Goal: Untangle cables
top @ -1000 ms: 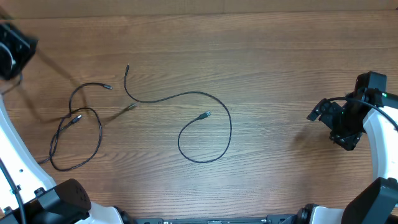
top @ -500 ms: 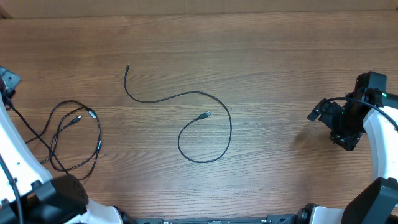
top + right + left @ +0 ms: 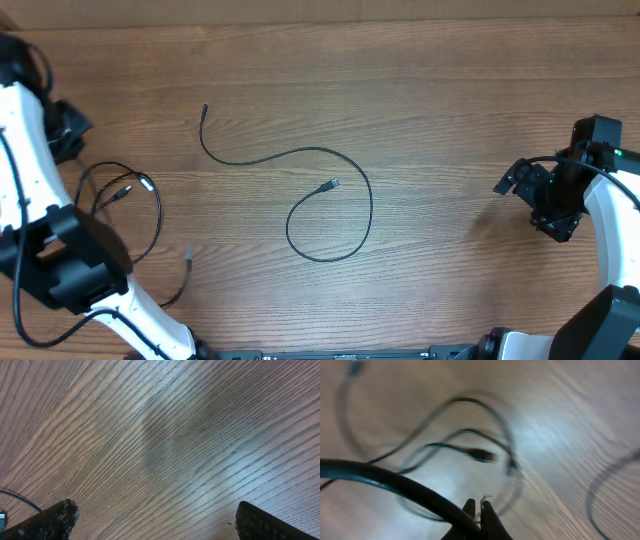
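Observation:
One black cable (image 3: 330,160) lies alone mid-table, running from a plug at the far left end round a loose loop to a light plug tip (image 3: 333,185). Other black cables (image 3: 125,200) lie in overlapping loops at the left, with a plug end (image 3: 188,255) trailing toward the front. My left gripper (image 3: 72,130) is beyond these loops; in the left wrist view its fingertips (image 3: 479,507) are shut above the blurred loops (image 3: 470,452), with no cable seen between them. My right gripper (image 3: 510,183) is open and empty over bare wood at the right (image 3: 160,520).
The left arm's white links and black joint (image 3: 60,255) cover the front left of the table, next to the looped cables. A thick black robot wire (image 3: 395,485) crosses the left wrist view. The table (image 3: 450,100) is brown wood.
The left arm has swung over the table's left side. The left cable bunch has shifted and changed shape, with one plug end now trailing toward the front. The middle cable and right arm have not moved.

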`<state>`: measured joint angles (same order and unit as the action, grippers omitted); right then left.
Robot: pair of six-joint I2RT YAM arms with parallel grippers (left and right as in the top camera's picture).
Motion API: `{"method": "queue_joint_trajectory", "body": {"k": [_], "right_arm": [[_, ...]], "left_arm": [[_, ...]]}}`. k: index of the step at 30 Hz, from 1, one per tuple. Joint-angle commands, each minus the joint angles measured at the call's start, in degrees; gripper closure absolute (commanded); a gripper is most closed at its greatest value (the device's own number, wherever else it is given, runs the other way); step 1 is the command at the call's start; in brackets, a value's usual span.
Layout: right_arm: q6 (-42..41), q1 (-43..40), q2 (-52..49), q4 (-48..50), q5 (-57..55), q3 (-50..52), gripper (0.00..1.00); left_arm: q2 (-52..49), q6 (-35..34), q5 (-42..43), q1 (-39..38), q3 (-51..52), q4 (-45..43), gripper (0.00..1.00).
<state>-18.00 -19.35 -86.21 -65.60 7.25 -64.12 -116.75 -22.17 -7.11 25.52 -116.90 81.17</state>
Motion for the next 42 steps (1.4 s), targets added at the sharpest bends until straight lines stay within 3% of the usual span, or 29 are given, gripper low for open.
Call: {"method": "queue_joint_trajectory", "body": {"k": [1, 8, 10, 12, 15, 23, 29, 42], "right_arm": [[-0.17, 0.28, 0.04, 0.15, -0.07, 0.02, 0.00], [-0.17, 0.28, 0.04, 0.17, -0.07, 0.02, 0.00], [-0.17, 0.28, 0.04, 0.17, -0.07, 0.02, 0.00], [-0.17, 0.28, 0.04, 0.17, -0.07, 0.02, 0.00], [-0.17, 0.28, 0.04, 0.17, -0.07, 0.04, 0.00], [-0.17, 0.28, 0.04, 0.24, -0.07, 0.04, 0.00], [-0.17, 0.28, 0.04, 0.33, -0.07, 0.04, 0.00], [-0.17, 0.28, 0.04, 0.39, -0.07, 0.04, 0.00]], "left_arm": [[-0.04, 4.87, 3.72, -2.54, -0.31, -0.68, 0.96], [-0.02, 4.87, 1.51, -3.26, -0.37, -0.66, 0.95], [-0.02, 4.87, 1.57, -2.89, -0.37, -0.70, 0.69], [-0.02, 4.87, 1.60, -2.86, -0.37, -0.68, 0.31], [-0.02, 4.87, 2.43, -2.89, -0.37, -0.76, 0.08], [-0.04, 5.33, 9.86, -3.37, -0.37, 0.72, 0.09], [-0.04, 5.27, 9.20, -4.83, -0.31, 6.25, 0.09], [-0.04, -3.85, -7.08, -4.90, 0.24, 13.27, 0.13]]}}
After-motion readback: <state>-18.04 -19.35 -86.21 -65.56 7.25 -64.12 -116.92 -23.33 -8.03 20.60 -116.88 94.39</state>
